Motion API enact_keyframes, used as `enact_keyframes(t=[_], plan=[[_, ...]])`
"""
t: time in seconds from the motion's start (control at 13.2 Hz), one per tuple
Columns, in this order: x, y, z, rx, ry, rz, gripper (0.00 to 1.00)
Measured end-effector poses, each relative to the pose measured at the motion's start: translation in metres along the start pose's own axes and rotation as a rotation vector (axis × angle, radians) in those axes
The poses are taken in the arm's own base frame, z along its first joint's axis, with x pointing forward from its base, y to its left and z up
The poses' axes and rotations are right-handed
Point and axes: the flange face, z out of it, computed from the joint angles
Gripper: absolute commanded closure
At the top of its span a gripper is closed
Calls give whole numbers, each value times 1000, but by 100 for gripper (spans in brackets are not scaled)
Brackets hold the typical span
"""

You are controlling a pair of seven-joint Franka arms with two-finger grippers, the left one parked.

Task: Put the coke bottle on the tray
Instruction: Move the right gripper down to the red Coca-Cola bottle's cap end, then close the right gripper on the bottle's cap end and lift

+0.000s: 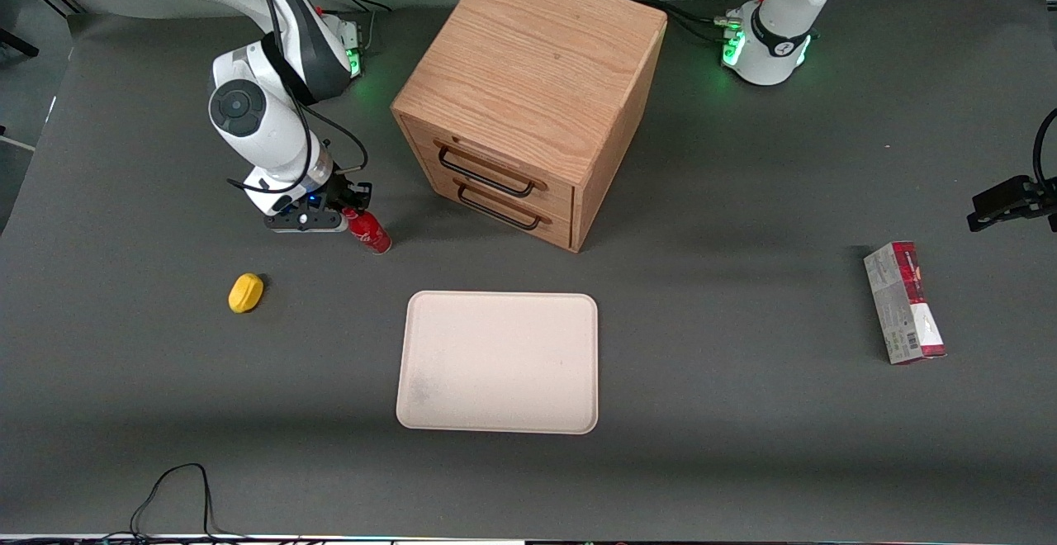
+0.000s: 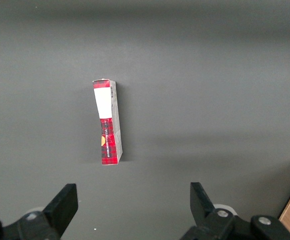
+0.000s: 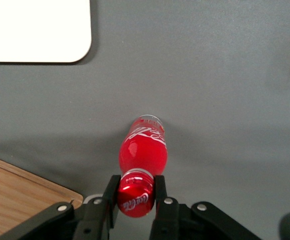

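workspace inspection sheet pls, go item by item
surface: dark grey table, no spills seen
job's things: coke bottle standing on the table, cap between the tool's fingers; tray bare, nearer the front camera than the bottle
clutter: wooden drawer unit; yellow object; carton toward the parked arm's end
grippers: tool shut on the bottle cap
cables: black loop at the table edge nearest the camera
surroundings: nothing seen

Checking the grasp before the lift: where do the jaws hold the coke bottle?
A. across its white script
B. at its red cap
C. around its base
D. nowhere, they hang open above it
B: in the right wrist view the gripper has its jaws shut on the coke bottle at the cap.
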Motion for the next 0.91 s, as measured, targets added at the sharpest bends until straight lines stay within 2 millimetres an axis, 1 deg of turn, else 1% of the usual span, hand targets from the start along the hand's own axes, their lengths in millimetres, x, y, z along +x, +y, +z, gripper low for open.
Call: enact_keyframes(t=[0.08,0.15,0.23,0.3,0.53,0.6,0.76,0.83,0.91], plan=[[3,-1,-6,-1,-4,0,100],[8,-3,-19,-7,-21,1,100],[16,-5,-40,-12,-40,3,100],[25,-5,-67,-14,-51,10,100],[51,5,-154,-13,-66,41,100],[57,7,-179,-17,-76,47,100],[72,6,-219,-26,-89,56,100],[81,5,-234,-32,-94,59,100],[91,3,-246,-39,-100,64,100]])
